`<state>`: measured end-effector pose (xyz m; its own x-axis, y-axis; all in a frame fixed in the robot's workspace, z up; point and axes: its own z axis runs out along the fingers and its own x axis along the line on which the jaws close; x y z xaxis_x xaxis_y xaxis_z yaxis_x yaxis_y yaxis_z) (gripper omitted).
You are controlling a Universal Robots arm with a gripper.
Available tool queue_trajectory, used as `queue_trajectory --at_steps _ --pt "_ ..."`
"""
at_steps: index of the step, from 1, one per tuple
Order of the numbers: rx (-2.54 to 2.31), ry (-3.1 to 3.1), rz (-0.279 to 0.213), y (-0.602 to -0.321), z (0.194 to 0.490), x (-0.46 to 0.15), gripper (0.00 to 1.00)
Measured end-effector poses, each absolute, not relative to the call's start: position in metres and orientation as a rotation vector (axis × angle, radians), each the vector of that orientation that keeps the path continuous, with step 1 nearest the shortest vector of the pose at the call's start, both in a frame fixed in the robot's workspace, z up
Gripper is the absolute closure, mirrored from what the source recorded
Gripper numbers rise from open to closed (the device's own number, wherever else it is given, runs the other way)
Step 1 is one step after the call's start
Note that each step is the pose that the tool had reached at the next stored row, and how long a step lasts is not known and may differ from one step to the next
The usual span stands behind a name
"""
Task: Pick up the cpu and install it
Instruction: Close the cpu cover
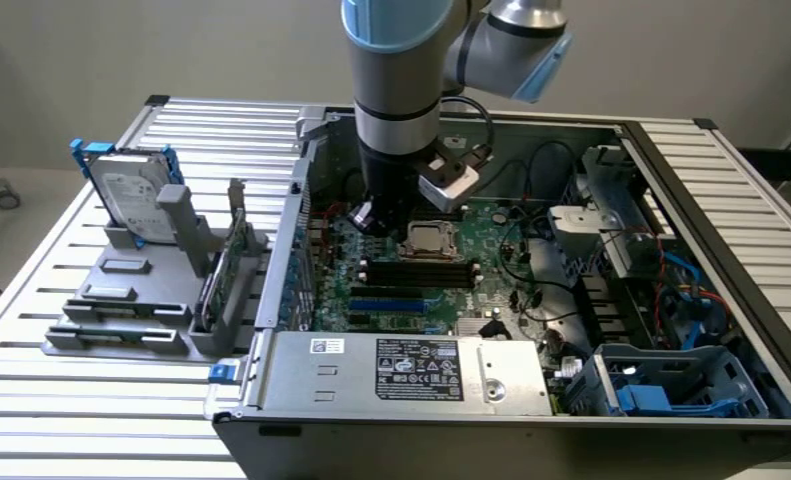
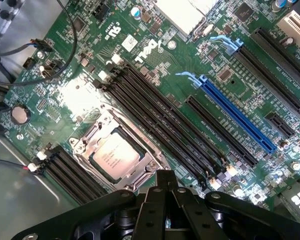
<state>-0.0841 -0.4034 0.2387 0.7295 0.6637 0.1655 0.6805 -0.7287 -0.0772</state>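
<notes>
Claw (image 2: 162, 186) hangs low over the motherboard (image 1: 502, 255) inside the open PC case (image 1: 715, 250), just beside the socket. In the wrist view the fingers come together to a narrow tip with no gap showing, so it reads as closed, and nothing is visibly held between them.

Cpu (image 2: 116, 156) sits in the socket frame (image 2: 150, 167), silvery top up, flat as far as I can tell. In the exterior view the cpu (image 1: 429, 240) is near the middle of the board, just to the exterior view's right of the arm's black wrist. Black memory slots (image 2: 160, 117) run alongside the socket, blue expansion slot (image 2: 235, 112) beyond them. Hard drive (image 1: 131, 200) stands upright in a holder on the slatted bench (image 1: 48, 300), well apart from the case.

Risks, as judgement:
- Claw tip is close to the socket frame and the memory slots; a small sideways drift could scrape either.
- If the chip is not fully seated, pressing down could bend socket contacts; seating can't be confirmed from here.
- Loose cables (image 2: 20, 65) near the socket corner could snag the claw.
</notes>
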Motion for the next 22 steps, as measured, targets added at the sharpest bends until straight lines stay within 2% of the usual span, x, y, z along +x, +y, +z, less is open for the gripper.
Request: queue_trajectory --at_steps 15,22 --pt "-2.8 -1.094 -0.191 -0.4067 0.2438 -0.0821 0.89" --pt "-2.801 -1.094 -0.196 -0.4066 0.2344 -0.0825 0.89"
